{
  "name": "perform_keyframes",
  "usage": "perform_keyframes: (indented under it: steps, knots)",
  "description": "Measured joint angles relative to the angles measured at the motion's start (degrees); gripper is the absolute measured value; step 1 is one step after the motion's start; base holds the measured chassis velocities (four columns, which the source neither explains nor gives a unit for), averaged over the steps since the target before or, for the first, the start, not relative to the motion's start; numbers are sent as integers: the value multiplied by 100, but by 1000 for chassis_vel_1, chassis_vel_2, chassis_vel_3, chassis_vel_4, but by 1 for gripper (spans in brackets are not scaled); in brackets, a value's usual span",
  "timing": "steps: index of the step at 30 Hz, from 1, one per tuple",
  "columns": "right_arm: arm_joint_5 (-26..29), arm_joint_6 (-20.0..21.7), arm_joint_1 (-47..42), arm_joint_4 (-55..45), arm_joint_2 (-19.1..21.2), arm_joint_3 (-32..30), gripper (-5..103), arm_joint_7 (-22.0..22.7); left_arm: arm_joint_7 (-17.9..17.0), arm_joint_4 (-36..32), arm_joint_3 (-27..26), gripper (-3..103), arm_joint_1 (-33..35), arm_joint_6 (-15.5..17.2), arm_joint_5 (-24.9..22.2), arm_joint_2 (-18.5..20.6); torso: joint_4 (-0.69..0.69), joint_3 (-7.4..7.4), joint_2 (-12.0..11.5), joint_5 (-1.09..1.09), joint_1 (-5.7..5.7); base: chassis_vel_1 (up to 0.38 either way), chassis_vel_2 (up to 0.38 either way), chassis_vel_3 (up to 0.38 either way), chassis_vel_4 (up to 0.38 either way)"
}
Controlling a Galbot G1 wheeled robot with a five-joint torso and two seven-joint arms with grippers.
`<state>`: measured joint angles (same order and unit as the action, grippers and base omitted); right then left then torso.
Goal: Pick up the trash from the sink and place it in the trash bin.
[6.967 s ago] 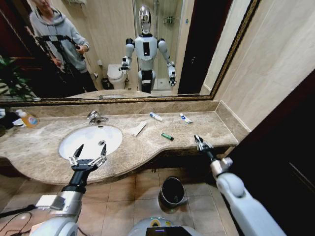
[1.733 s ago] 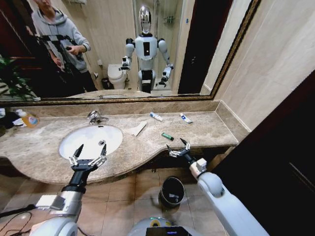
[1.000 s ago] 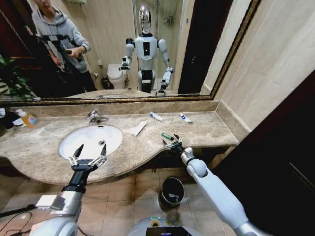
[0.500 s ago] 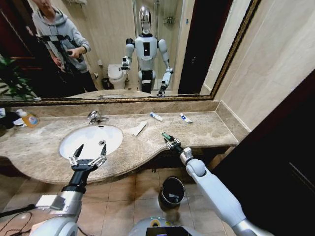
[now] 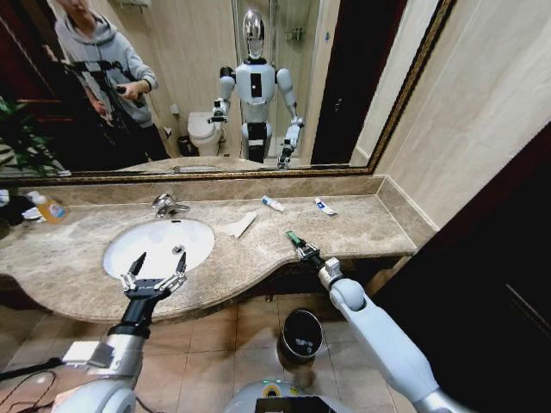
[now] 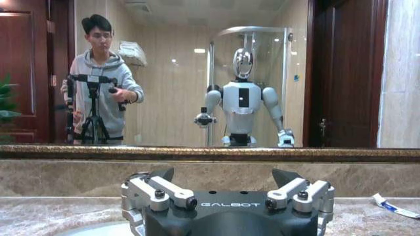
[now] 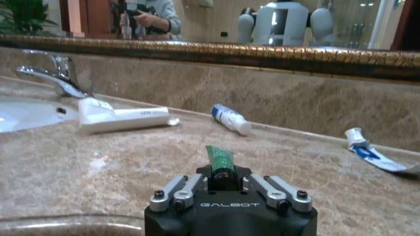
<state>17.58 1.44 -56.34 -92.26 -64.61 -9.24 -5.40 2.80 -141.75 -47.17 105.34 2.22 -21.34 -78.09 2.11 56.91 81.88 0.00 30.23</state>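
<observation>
The trash lies on the marble counter, outside the white sink (image 5: 151, 241). A short green tube (image 5: 293, 236) sits near the counter's front edge, and my right gripper (image 5: 303, 249) is shut on its near end. In the right wrist view the green tube (image 7: 219, 158) pokes out between the closed fingers (image 7: 190, 189). Behind it lie a flattened white tube (image 5: 244, 225) and two other white tubes (image 5: 273, 204) (image 5: 325, 206). My left gripper (image 5: 155, 279) hovers open over the sink's front rim, holding nothing. The black trash bin (image 5: 302, 334) stands on the floor below the counter.
A chrome faucet (image 5: 165, 205) stands behind the basin, and a yellow-orange soap bottle (image 5: 49, 208) sits at the far left. A mirror and marble backsplash (image 5: 215, 188) close off the back. The right wall corner bounds the counter's far end.
My right arm swung left from the counter's right end to the green tube, and its fingers went from spread to shut on it. The left arm stayed put.
</observation>
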Motion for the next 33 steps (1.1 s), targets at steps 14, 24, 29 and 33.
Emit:
perform_keyframes:
  steps: [14, 24, 29, 33]
  knots:
    - [289, -183, -1067, -1130, 475, -668, 21, -34, 0, 0, 0, 100, 0, 0, 0, 1, -2, -1, 0, -1, -1, 0, 0, 0, 0]
    - [378, -643, -2351, -2003, 455, -1491, 21, 92, 0, 0, 0, 100, 0, 0, 0, 0, 0, -1, 1, 0, -1, 0, 0, 0, 0]
    - [216, -1011, -2997, -2105, 243, -1756, 21, 290, 0, 0, 0, 100, 0, 0, 0, 0, 0, -1, 0, 0, -1, 0, 0, 0, 0]
    - [121, -1266, -3481, -1949, 120, -1829, 21, 346, 0, 0, 0, 100, 0, 0, 0, 0, 0, -1, 1, 0, -1, 0, 0, 0, 0]
